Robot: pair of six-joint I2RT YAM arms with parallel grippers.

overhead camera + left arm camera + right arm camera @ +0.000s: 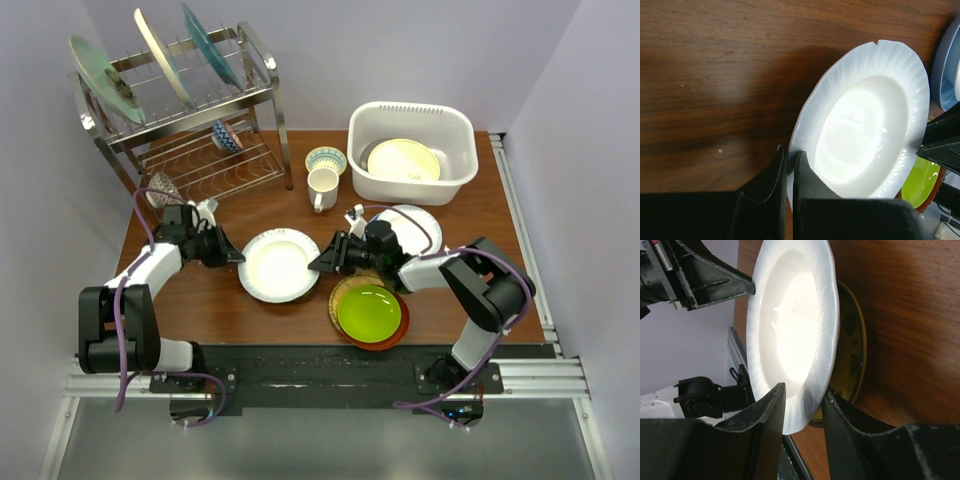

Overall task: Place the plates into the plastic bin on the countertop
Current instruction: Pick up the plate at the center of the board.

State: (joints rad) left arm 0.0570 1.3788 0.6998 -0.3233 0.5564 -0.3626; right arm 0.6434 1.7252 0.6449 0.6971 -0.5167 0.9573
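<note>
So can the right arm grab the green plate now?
Probably not yet. The right gripper is closing around the rim of the white plate, so it's busy. The lime green plate lies uncovered right beside that arm, so the way looks free once it's free.

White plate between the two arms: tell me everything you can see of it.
The white plate is round, glossy and ceramic-looking, with a fluted, scalloped rim and a shallow, empty well. It sits left of the lime green plate and seems raised, casting a shadow on the countertop. The left gripper pinches its left rim, and the fingers of the right gripper are closing around the opposite rim.
</note>
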